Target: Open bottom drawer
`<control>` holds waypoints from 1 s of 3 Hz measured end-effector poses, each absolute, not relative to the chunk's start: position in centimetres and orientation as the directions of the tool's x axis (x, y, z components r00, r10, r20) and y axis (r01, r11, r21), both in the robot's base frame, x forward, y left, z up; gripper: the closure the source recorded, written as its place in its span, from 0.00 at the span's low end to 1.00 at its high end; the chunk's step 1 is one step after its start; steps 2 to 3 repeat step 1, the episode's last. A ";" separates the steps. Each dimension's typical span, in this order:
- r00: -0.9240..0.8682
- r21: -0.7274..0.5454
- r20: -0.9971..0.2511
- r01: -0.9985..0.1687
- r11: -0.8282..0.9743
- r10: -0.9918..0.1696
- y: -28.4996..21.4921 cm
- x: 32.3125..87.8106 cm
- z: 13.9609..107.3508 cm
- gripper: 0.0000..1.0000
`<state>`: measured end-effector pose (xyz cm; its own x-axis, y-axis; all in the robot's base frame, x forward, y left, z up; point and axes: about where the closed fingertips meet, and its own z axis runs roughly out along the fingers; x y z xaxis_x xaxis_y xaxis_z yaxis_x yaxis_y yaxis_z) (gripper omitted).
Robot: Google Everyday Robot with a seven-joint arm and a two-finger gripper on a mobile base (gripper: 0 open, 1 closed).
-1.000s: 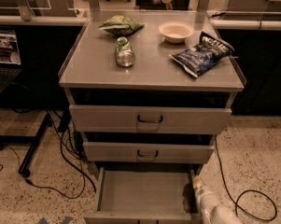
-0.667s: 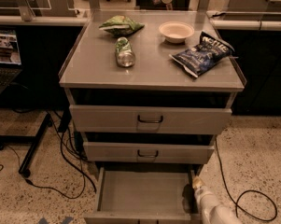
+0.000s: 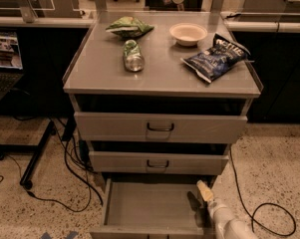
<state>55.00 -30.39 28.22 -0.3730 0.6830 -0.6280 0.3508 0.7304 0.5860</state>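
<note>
The bottom drawer (image 3: 149, 205) of the grey metal cabinet is pulled far out, showing its shallow plain grey inside. Its front is cut off by the lower edge of the view, so its handle is hidden. My gripper (image 3: 205, 191) reaches up from the bottom right, its pale tip just over the drawer's right side wall near the back. The arm (image 3: 228, 225) runs off the bottom edge.
The middle drawer (image 3: 158, 162) and top drawer (image 3: 160, 127) stand slightly out. On the cabinet top lie a green bag (image 3: 129, 27), a can (image 3: 133, 56), a white bowl (image 3: 188, 33) and a blue chip bag (image 3: 215, 57). Cables (image 3: 269, 218) lie on the floor both sides.
</note>
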 end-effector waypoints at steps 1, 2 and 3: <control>-0.373 0.586 -0.628 0.351 0.730 0.683 -30.4 55.0 28.2 0.00; -0.373 0.586 -0.628 0.351 0.730 0.683 -30.4 55.0 28.2 0.00; -0.373 0.586 -0.628 0.351 0.730 0.683 -30.4 55.0 28.2 0.00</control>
